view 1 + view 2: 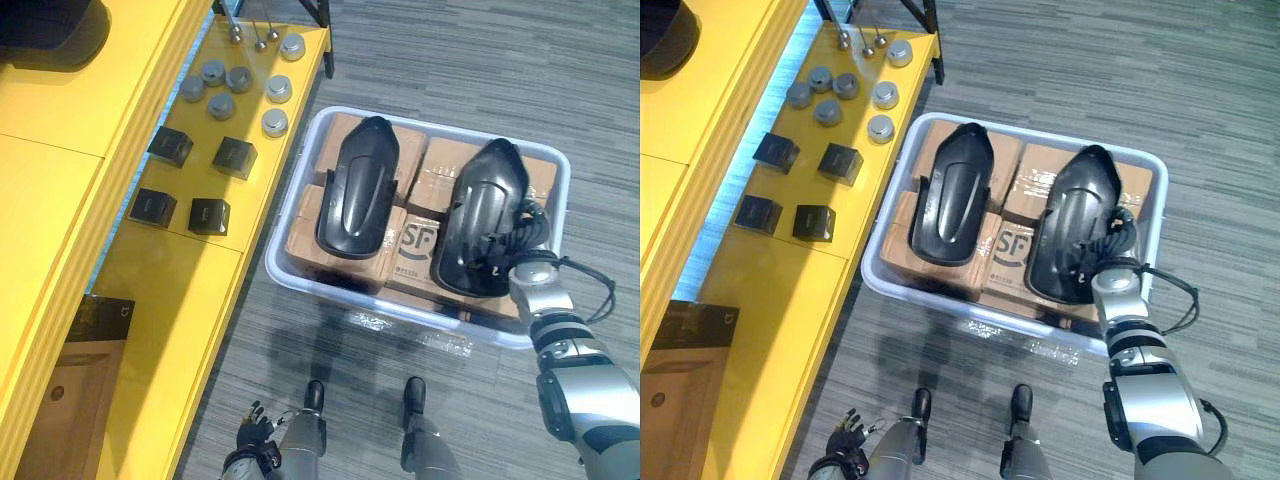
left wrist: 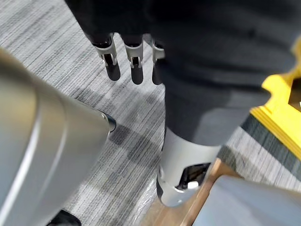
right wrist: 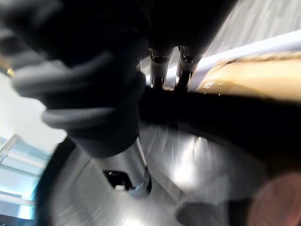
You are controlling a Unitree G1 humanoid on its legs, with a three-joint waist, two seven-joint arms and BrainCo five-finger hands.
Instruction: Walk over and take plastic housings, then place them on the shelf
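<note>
Two black plastic housings lie side by side on cardboard boxes (image 1: 412,248) inside a pale plastic bin (image 1: 420,322) on the floor. The left housing (image 1: 360,185) lies untouched. My right hand (image 1: 522,238) is at the near right edge of the right housing (image 1: 485,215). In the right wrist view its fingers (image 3: 159,70) reach over the housing's dark rim while the thumb (image 3: 137,175) presses on the glossy shell (image 3: 202,165), the hand just starting to close on the rim. My left hand (image 1: 255,437) hangs low beside the yellow shelf, its fingers (image 2: 113,63) straight and holding nothing.
The yellow shelf (image 1: 190,295) runs along the left, close to the bin. On it stand several small black boxes (image 1: 170,147) and several grey round caps (image 1: 240,78). A brown box (image 1: 85,385) sits on a lower level. Grey carpet surrounds the bin.
</note>
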